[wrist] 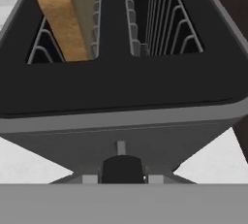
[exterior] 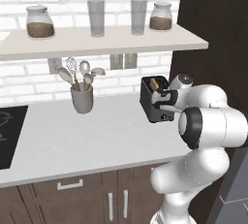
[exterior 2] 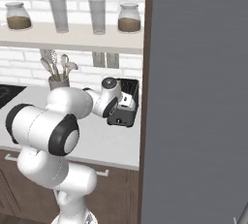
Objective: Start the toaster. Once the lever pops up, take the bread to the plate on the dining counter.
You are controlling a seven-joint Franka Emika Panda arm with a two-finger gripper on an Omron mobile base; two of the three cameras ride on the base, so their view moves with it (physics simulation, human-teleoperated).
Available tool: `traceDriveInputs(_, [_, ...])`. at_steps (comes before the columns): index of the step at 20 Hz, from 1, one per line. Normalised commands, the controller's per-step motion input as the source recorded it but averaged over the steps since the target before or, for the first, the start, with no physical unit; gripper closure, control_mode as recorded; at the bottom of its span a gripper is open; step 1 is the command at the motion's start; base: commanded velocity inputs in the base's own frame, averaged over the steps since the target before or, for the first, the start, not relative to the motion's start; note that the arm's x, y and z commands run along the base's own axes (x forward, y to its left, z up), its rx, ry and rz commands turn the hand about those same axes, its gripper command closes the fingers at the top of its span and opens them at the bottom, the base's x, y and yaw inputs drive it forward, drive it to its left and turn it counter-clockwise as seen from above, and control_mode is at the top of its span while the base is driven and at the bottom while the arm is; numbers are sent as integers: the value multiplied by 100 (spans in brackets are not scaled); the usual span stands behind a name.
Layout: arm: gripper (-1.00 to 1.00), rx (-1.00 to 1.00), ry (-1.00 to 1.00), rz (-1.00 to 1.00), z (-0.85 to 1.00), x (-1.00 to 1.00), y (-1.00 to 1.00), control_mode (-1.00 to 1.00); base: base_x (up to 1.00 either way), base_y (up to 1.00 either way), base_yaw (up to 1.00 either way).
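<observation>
Your gripper (exterior: 163, 103) is at the front of the toaster (exterior: 154, 92), jaws nearly closed (on the lever, it looks like). The bread (wrist: 65, 14) sticks up from the toaster's left slot on the grey counter (exterior: 97, 136).

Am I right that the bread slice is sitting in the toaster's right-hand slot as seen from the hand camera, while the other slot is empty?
Not quite: in the hand view the bread stands in the left-hand slot of the toaster, and the right-hand slot is the empty one.
</observation>
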Motion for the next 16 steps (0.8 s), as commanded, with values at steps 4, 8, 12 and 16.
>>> traceDriveInputs(4, [100,0,0,0,-32,0,0,-100,0,0,0])
traceDriveInputs(8, [100,0,0,0,-43,0,0,-100,0,0,0])
traceDriveInputs(12, [100,0,0,0,-61,0,0,-100,0,0,0])
traceDriveInputs(16, [100,0,0,0,-59,0,0,-100,0,0,0])
